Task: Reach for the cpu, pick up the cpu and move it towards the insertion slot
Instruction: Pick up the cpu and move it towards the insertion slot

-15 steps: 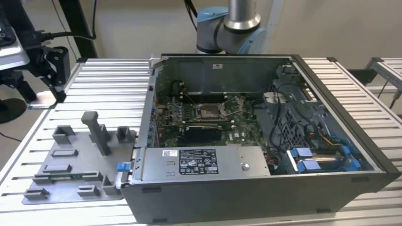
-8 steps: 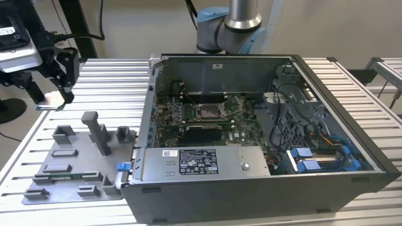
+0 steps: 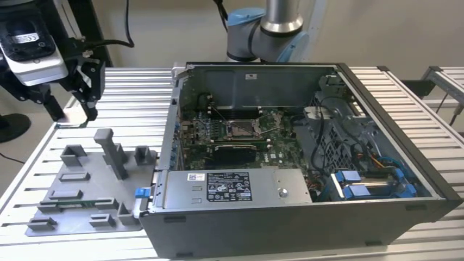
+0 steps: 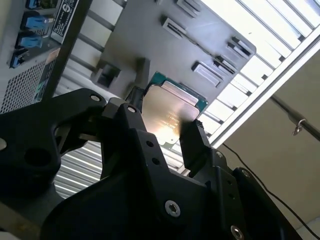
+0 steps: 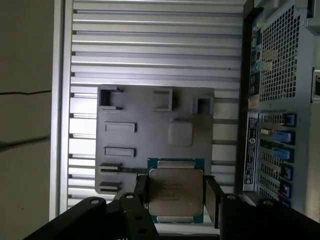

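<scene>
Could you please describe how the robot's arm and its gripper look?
The arm is a silver-grey tube with light blue joint covers. The gripper is black, with angular linked fingers and round screw heads; a black cable leads towards it.

The black jaws clamp the cpu (image 4: 169,111) above the grey plate (image 4: 145,37).

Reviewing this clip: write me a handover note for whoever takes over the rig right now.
Claw: shut on the cpu, with fingers on two opposite edges.
Cpu: held clear of the grey tray, above the slatted table, outside the computer case on the exterior view's left.
Slot: inside the case, on the green board.
Done: reach and pick-up.
Left: the cpu is not yet over the case or at the slot.
</scene>
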Controlling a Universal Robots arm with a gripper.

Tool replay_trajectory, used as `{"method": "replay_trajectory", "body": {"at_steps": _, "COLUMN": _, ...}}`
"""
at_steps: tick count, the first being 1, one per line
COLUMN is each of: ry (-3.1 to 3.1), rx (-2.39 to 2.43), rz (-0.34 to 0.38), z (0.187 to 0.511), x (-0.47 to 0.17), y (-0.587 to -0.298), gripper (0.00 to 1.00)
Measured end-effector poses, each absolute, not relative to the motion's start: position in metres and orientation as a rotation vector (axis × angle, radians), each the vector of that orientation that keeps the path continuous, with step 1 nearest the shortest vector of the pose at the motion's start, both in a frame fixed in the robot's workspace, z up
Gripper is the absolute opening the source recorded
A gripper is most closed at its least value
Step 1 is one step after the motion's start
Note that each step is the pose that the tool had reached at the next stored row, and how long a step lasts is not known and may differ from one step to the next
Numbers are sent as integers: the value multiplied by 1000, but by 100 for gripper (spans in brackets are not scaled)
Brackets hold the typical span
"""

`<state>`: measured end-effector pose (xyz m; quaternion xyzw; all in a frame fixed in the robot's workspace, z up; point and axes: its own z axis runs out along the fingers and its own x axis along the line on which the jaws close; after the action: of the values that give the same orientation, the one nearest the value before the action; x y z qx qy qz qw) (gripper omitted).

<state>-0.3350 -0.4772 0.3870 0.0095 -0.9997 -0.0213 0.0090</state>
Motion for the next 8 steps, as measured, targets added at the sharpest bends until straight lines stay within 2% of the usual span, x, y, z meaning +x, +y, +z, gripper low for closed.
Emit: {"method": "replay_trajectory", "body": {"at_steps": 8, "ry": -3120, "rx": 30, "rz": -66, "z": 387, "x": -318, "y": -481, "gripper": 0}}
